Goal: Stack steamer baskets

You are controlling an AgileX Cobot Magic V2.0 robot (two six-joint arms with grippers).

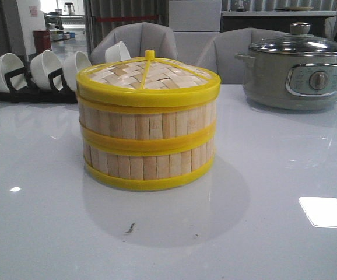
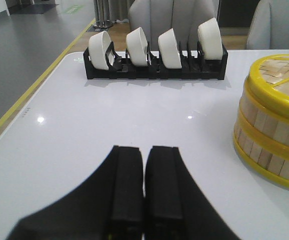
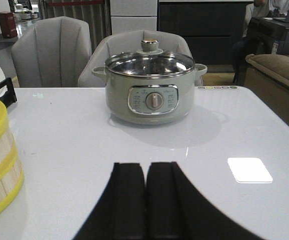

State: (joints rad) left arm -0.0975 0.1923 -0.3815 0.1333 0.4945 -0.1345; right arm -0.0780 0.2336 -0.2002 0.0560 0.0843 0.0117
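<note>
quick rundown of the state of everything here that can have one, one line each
steamer baskets: stacked two high, upright
woven lid: on top of the stack
cooking pot: glass lid on
white bowls: on edge in the black rack
left hand: shut, empty
right hand: shut, empty

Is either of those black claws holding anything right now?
No. The left gripper and right gripper are both shut on nothing.
</note>
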